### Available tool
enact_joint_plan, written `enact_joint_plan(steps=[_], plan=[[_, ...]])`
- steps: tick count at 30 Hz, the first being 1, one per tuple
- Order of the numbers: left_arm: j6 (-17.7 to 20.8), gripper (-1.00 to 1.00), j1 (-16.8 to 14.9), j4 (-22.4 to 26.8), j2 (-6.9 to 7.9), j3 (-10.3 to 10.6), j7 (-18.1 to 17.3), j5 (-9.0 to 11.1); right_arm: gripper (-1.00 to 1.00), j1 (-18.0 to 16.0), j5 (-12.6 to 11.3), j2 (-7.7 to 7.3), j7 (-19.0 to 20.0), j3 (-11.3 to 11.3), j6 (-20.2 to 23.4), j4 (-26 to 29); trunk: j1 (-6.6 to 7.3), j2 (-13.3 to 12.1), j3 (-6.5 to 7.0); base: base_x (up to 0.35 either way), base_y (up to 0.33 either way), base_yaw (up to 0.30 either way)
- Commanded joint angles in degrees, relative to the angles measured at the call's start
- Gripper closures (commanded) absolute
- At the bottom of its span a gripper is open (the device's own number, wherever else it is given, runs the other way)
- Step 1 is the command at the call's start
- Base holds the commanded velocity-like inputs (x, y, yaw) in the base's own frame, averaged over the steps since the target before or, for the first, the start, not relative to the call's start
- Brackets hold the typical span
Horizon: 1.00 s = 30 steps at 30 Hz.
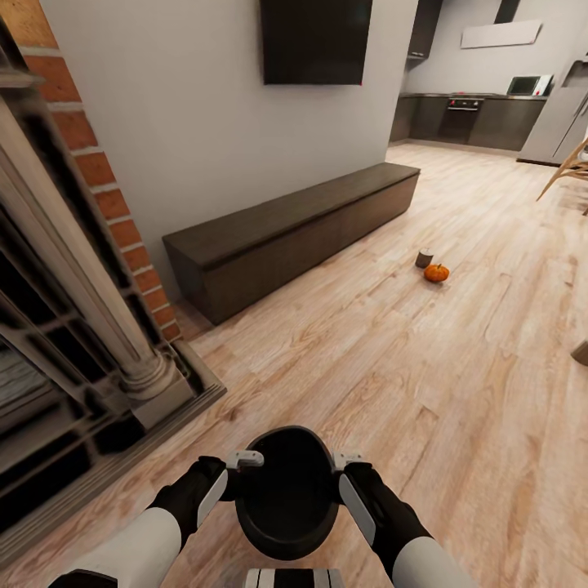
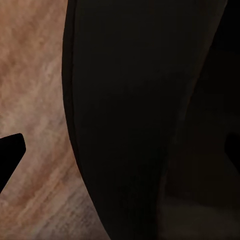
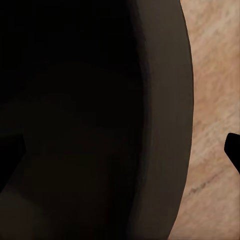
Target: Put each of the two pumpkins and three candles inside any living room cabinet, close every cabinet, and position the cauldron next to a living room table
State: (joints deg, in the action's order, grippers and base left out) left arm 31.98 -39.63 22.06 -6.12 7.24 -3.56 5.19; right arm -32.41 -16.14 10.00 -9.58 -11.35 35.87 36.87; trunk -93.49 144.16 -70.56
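Both grippers — left (image 1: 245,460), right (image 1: 347,460) — clamped the cauldron (image 1: 287,490) rim, one finger inside; best kept level, grips even.

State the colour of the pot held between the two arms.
Matte black cauldron, clearest in the head view.

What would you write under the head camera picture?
Both grippers flank the cauldron; pumpkin and candle wait by the cabinet.
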Motion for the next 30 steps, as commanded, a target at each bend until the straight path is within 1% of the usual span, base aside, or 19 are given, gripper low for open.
enact_joint_plan(steps=[1, 14, 15, 24, 25, 30], plan=[[0.3, -1.0, 0.0, 0.1, 0.06, 0.4, 0.1, 0.5, -1.0, 0.0, -0.6, 0.0, -0.5, -0.1, 0.2, -0.1, 0.01, 0.0, -0.05, 0.0, 0.0, 0.0], [0.3, -1.0, 0.0, 0.1, 0.06, 0.4, 0.2, 0.5, -1.0, 0.0, -0.6, 0.0, -0.5, -0.2, 0.2, -0.5, 0.01, 0.0, -0.05, 0.0, 0.0, 0.0], [0.3, -1.0, 0.0, 0.1, 0.06, 0.4, 0.2, 0.5, 1.0, 0.0, -0.6, 0.0, -0.5, -0.2, 0.2, -0.5, 0.01, 0.0, -0.05, 0.0, 0.0, 0.0], [0.3, -1.0, 0.0, 0.1, 0.06, 0.4, 0.2, 0.6, 1.0, 0.0, -0.6, 0.0, -0.5, -0.1, 0.2, -0.5, 0.01, 0.0, -0.05, 0.0, 0.0, 0.0], [0.3, 1.0, 0.0, 0.1, 0.06, 0.4, 0.2, 0.6, 1.0, 0.0, -0.6, 0.0, -0.5, -0.1, 0.2, -0.5, 0.01, 0.0, -0.05, 0.0, 0.0, 0.0], [0.2, 1.0, 0.0, 0.1, 0.06, 0.4, 0.2, 0.6, 1.0, 0.0, -0.6, 0.0, -0.5, -0.1, 0.2, -0.5, 0.01, 0.0, -0.05, 0.0, 0.0, 0.0]])
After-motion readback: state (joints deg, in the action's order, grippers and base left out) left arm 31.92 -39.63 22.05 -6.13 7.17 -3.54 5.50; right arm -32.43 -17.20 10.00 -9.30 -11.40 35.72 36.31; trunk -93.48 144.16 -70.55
